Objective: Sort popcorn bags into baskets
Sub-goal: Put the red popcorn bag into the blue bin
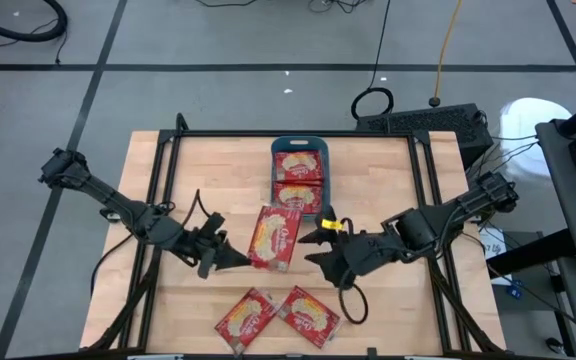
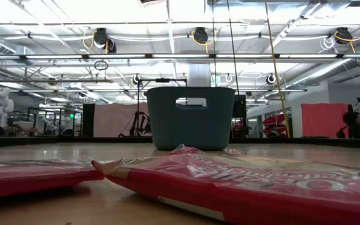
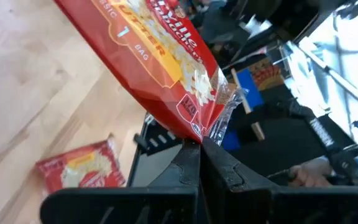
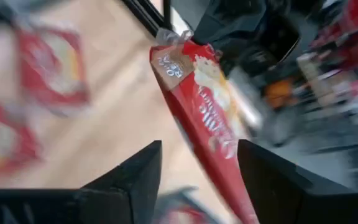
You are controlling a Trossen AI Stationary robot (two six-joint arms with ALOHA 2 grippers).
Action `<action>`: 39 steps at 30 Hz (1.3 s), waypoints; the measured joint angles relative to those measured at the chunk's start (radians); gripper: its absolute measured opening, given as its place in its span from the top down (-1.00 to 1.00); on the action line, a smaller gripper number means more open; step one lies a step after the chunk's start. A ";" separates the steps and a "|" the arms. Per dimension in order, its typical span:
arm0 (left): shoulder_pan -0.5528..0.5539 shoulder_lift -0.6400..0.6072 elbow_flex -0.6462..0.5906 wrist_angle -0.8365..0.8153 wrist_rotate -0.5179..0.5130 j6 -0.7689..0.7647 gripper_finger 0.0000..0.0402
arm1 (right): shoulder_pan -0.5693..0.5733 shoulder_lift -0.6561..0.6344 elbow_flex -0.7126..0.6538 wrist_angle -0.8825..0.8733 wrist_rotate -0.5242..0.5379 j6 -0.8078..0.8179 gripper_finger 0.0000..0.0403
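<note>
A: Where's the bag [image 1: 275, 238]?
B: Mid-counter, near the bin [image 1: 299, 146]. Left hand [image 1: 236, 259] pinches its corner seal; right hand [image 1: 311, 243] is agape, off it.
A: Handling?
B: Prob. light, floppy, slick film. Grip by a seam.

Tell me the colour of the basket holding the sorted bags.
Teal-blue basket; the low view shows it best.

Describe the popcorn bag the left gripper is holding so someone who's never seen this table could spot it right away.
Start at the teal basket at the table's far edge. Just in front of it, between the two arms, one popcorn bag is pinched by its corner in the left gripper. Unlike the two bags lying on the table nearer the front edge, it is gripped.
</note>
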State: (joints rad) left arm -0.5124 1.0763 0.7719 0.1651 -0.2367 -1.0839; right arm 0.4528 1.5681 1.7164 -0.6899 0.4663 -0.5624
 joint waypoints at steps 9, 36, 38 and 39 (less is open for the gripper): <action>0.051 0.000 0.000 0.082 0.057 0.013 1.00 | -0.008 0.000 -0.069 0.135 0.114 -0.329 0.00; 0.054 0.000 0.000 0.098 0.100 0.029 0.97 | -0.015 0.000 -0.220 0.454 0.194 -0.558 0.75; 0.054 0.000 0.000 0.089 0.087 0.005 0.93 | -0.015 0.000 -0.220 0.453 0.199 -0.537 0.88; 0.054 0.000 0.000 0.088 0.084 0.002 0.89 | -0.015 0.000 -0.220 0.453 0.209 -0.533 0.93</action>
State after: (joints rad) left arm -0.4587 1.0767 0.7719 0.2527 -0.1529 -1.0822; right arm 0.4377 1.5681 1.4967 -0.2367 0.6752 -1.0959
